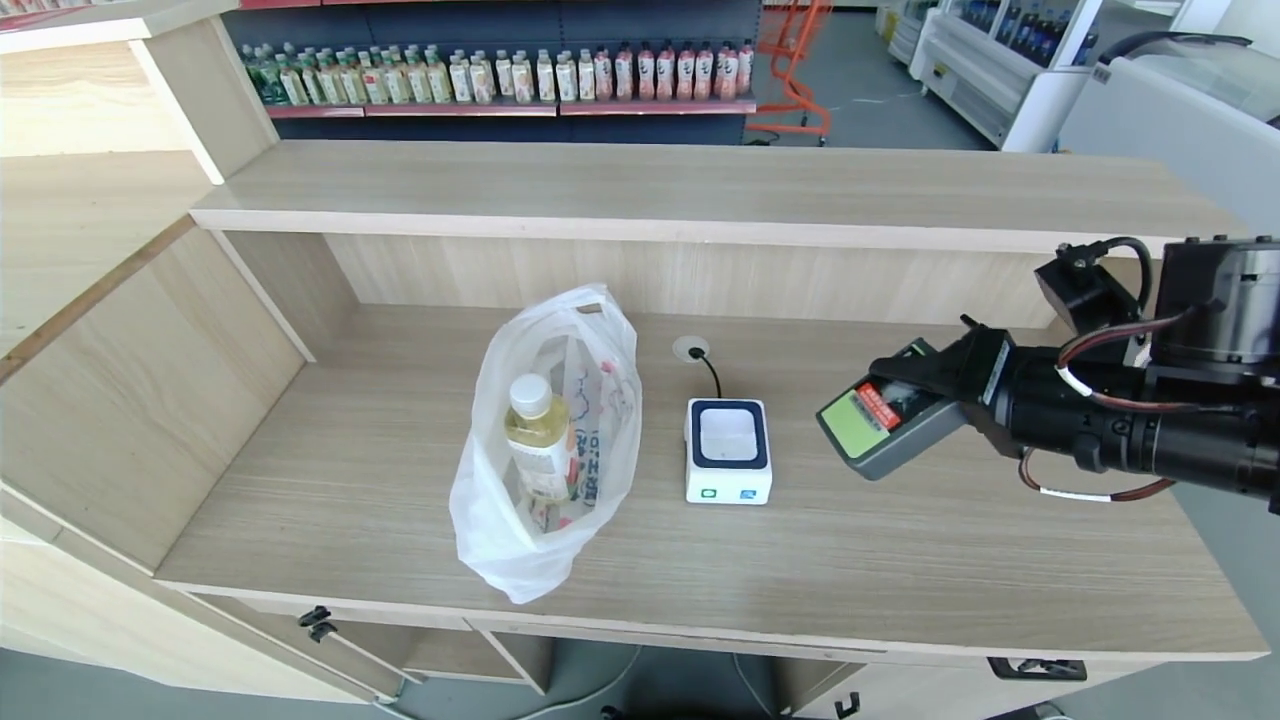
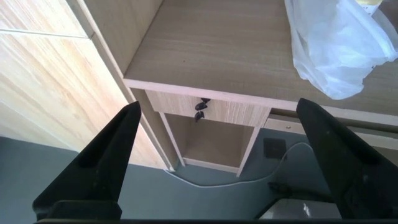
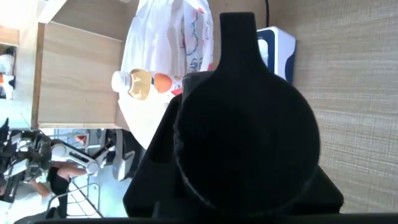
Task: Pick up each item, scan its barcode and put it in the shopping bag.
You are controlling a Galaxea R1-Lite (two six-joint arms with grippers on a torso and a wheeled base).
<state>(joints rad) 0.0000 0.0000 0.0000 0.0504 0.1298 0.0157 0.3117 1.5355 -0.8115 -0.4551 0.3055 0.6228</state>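
R arm level, stretched in from the right. R gripper [image 1: 925,390] fingers clamped on box [image 1: 880,425], held tilted above worktop [image 1: 900,560], right of scanner [image 1: 728,450] and not touching it. Shopping bag [image 1: 545,440] w/ bottle [image 1: 538,430] stands left of scanner. L gripper [image 2: 217,165] low beside worktop's front edge, fingers [image 2: 93,168] spread wide.

White shopping bag [image 1: 500,520], pale-yellow bottle [image 1: 538,432], white scanner [image 1: 728,485] — navy-rimmed — grey box [image 1: 905,445] with green-and-red label [image 1: 858,410]
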